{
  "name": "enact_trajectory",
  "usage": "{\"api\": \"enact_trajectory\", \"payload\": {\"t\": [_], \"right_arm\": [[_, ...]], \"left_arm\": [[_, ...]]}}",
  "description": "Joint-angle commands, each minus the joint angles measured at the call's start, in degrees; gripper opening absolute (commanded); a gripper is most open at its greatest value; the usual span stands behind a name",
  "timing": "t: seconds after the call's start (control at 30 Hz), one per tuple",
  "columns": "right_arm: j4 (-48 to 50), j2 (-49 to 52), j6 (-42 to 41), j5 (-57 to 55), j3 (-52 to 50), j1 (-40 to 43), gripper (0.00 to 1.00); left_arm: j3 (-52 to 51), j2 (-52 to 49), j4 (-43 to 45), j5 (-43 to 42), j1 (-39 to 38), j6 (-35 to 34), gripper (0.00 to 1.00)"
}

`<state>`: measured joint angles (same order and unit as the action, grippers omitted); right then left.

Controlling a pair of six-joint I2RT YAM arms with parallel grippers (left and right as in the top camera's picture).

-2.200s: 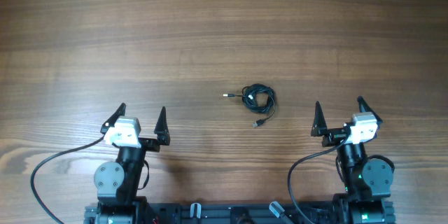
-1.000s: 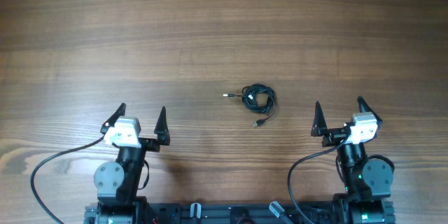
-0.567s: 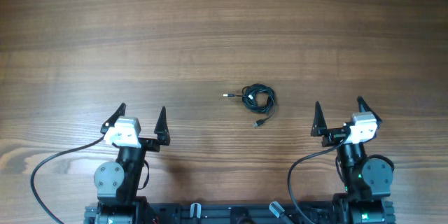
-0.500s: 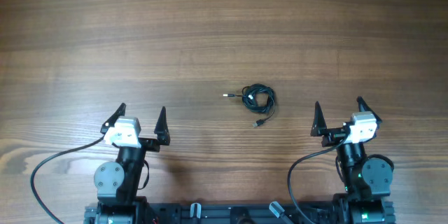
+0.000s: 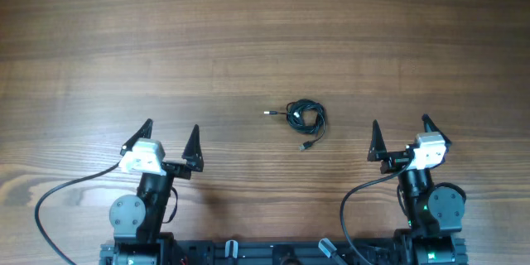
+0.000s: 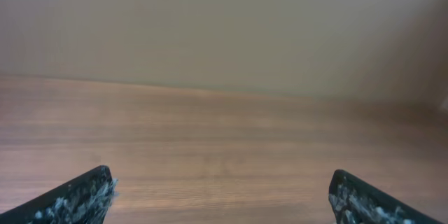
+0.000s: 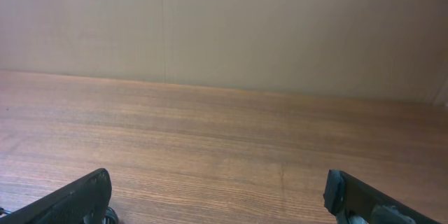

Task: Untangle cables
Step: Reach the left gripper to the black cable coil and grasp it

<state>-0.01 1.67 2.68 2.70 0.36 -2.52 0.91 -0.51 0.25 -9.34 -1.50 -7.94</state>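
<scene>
The cables [image 5: 306,117] are thin black cords knotted in a small bundle at the middle of the wooden table, with one plug end [image 5: 267,113] sticking out left and another [image 5: 305,146] below. My left gripper [image 5: 170,134] is open and empty at the near left, well away from the bundle. My right gripper [image 5: 399,131] is open and empty at the near right, to the right of the bundle. In the left wrist view only my spread fingertips [image 6: 84,194], bare wood and the beige wall show. In the right wrist view a bit of black cord [image 7: 110,215] shows by the left fingertip [image 7: 77,197].
Thicker black arm cables [image 5: 58,195] loop from each arm base at the table's near edge. The arm bases [image 5: 137,211] stand at the near edge. A plain beige wall [image 7: 224,21] rises beyond the table's far edge.
My left gripper has shifted slightly; the right arm and the cable bundle have not moved.
</scene>
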Motion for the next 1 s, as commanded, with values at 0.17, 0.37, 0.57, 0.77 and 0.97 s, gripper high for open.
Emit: {"api": "enact_trajectory", "payload": {"t": [0.17, 0.37, 0.57, 0.77, 0.97], "right_arm": [[0.15, 0.42, 0.28, -0.79, -0.07, 0.17, 1.0], [0.15, 0.42, 0.26, -0.79, -0.07, 0.17, 1.0], [0.15, 0.42, 0.28, -0.79, -0.07, 0.17, 1.0], [0.15, 0.42, 0.26, -0.79, -0.07, 0.17, 1.0], [0.15, 0.42, 0.28, -0.79, -0.07, 0.17, 1.0]], "left_arm": [[17.05, -5.09, -10.8, -3.58, -0.11, -12.24, 1.0], [36.41, -26.53, -21.68, -7.98, -0.22, -12.26, 1.0], [55.32, -51.52, -33.29, -9.7, -9.07, -12.28, 1.0], [58.36, -69.99, -25.24, -9.73, -23.39, -12.26, 1.0], [58.36, -86.73, -16.9, -9.7, -28.46, -5.73, 0.86]]}}
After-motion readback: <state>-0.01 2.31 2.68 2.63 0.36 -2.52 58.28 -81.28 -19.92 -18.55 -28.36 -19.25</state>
